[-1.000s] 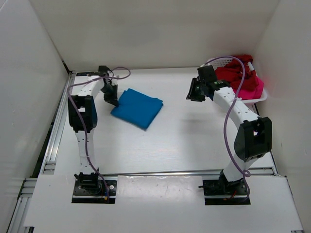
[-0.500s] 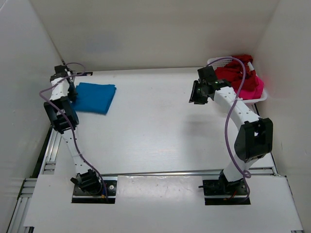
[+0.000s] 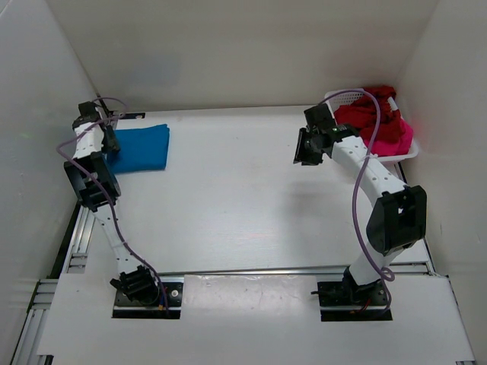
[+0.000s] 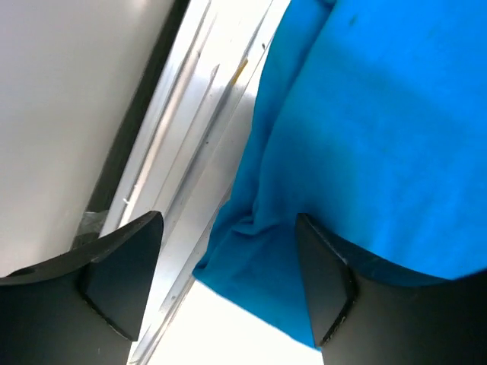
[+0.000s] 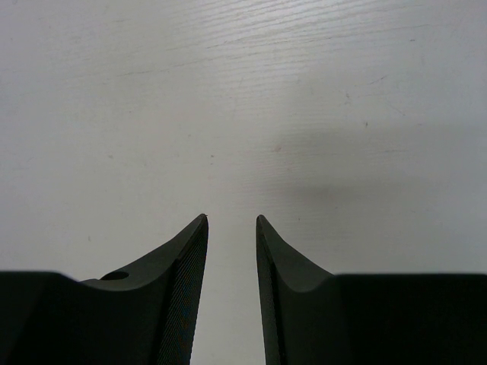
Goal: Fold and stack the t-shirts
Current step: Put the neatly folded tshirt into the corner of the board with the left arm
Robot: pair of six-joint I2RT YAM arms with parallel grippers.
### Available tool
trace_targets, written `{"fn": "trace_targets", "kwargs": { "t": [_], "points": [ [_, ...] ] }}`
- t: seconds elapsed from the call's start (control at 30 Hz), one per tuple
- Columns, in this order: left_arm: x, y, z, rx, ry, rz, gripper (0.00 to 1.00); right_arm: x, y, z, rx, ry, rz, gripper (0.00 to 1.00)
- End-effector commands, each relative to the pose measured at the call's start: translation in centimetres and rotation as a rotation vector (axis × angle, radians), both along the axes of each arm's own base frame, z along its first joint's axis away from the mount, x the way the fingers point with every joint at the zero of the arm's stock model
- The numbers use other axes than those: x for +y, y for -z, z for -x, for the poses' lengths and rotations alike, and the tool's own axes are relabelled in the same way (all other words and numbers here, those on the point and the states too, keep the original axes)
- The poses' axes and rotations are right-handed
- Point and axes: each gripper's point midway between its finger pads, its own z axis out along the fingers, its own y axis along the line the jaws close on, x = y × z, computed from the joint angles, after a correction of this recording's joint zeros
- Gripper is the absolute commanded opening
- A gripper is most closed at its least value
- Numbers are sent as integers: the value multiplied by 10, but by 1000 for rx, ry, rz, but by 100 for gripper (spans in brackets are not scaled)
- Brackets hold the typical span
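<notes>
The folded bright blue t-shirt (image 3: 141,146) lies flat at the far left of the table, its left edge by the side rail. My left gripper (image 3: 108,143) hangs over that edge, open. In the left wrist view the blue t-shirt (image 4: 365,114) lies loose under the left gripper (image 4: 228,220), whose jaws stand wide apart. The dark red t-shirt (image 3: 364,118) and the pink-magenta t-shirt (image 3: 401,137) sit bunched in the white basket (image 3: 338,96) at the far right. My right gripper (image 3: 304,148) hovers left of the basket; the right gripper (image 5: 232,218) is open by a narrow gap over bare table, holding nothing.
White walls close in the table (image 3: 243,213) on the left, back and right. An aluminium rail (image 4: 190,114) runs along the left edge beside the blue shirt. A purple cable (image 3: 356,190) loops along the right arm.
The left arm swung left, dragging the blue t-shirt from the middle-left to the far left corner, then its jaws opened and let go. The right arm barely moved.
</notes>
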Motion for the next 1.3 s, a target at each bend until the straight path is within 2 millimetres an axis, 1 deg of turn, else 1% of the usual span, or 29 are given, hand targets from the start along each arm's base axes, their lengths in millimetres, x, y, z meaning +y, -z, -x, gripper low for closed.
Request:
{"fn": "trace_targets", "kwargs": {
  "t": [0.0, 0.03, 0.07, 0.13, 0.17, 0.2, 0.23, 0.27, 0.3, 0.33, 0.43, 0.47, 0.53, 0.57, 0.63, 0.7, 0.77, 0.8, 0.83, 0.87, 0.9, 0.97, 1.0, 1.03, 1.1, 1.13, 1.2, 1.23, 1.27],
  "points": [
    [-1, -98, -22, -196, 1, -109, 81, 4, -24, 3, -55, -18, -2, 37],
    [-4, -114, -25, -230, 3, -130, 84, 3, -20, 5, -47, -18, 2, 37],
    [1, -119, -22, -231, -18, -159, 92, 3, -19, 7, -38, -18, 5, 37],
    [-5, -128, -23, -248, -17, -186, 92, 6, -19, 8, -38, -27, 5, 37],
    [-3, -130, -24, -255, -24, -197, 92, 6, -19, 8, -38, -27, 5, 37],
    [-3, -126, -23, -247, -23, -195, 92, 5, -16, 10, -30, -28, 8, 37],
    [-8, -125, -21, -248, -7, -173, 92, 9, -16, 11, -30, -37, 8, 37],
    [-20, -127, -23, -257, 22, -149, 90, 9, -16, 12, -30, -37, 8, 37],
    [-32, -117, -26, -260, 69, -86, 88, 8, -12, 13, -20, -37, 12, 37],
    [-54, -106, -26, -240, 114, -51, 85, 8, -12, 13, -18, -29, 8, 37],
    [-91, -80, -20, -182, 188, 17, 78, 8, -12, 13, -18, -29, 8, 37],
    [-108, -62, -14, -133, 217, 49, 74, 8, -12, 13, -18, -29, 8, 37],
    [-109, -45, -10, -91, 216, 63, 73, 10, -11, 17, -10, -38, 11, 37],
    [-106, -35, -14, -70, 208, 57, 71, 11, -11, 17, -9, -38, 11, 37],
    [-98, -27, -19, -56, 189, 29, 70, 11, -11, 17, -8, -31, 6, 37],
    [-94, -21, -29, -59, 184, 18, 66, 11, -8, 17, 1, -31, 10, 37],
    [-93, -17, -34, -59, 184, 18, 66, 15, -4, 18, 9, -40, 14, 37],
    [-91, -8, -36, -47, 179, 13, 66, 13, -4, 17, 6, -35, 21, 38],
    [-95, -2, -40, -41, 188, 15, 66, 13, -4, 17, 6, -35, 21, 38],
    [-90, 2, -42, -33, 176, -4, 66, 13, 1, 16, 17, -35, 25, 38],
    [-86, 12, -51, -29, 167, -20, 66, 13, 1, 16, 17, -35, 25, 38],
    [-77, 20, -58, -23, 146, -55, 68, 14, 10, 15, 40, -35, 35, 38],
    [-75, 27, -66, -30, 146, -58, 68, 15, 6, 13, 29, -35, 30, 38],
    [-74, 28, -72, -49, 145, -63, 69, 16, 12, 12, 50, -35, 39, 38],
    [-70, 31, -83, -79, 138, -82, 69, 17, 15, 8, 52, -43, 46, 38],
    [-68, 33, -91, -99, 137, -88, 70, 19, 23, 12, 80, -53, 58, 38],
    [-65, 31, -106, -153, 135, -103, 70, 19, 23, 7, 77, -56, 71, 38],
    [-62, 38, -110, -160, 128, -115, 70, 19, 26, 4, 87, -52, 83, 38],
    [-59, 28, -123, -223, 125, -132, 70, 18, 30, 7, 105, -52, 91, 38]
  ]
}}
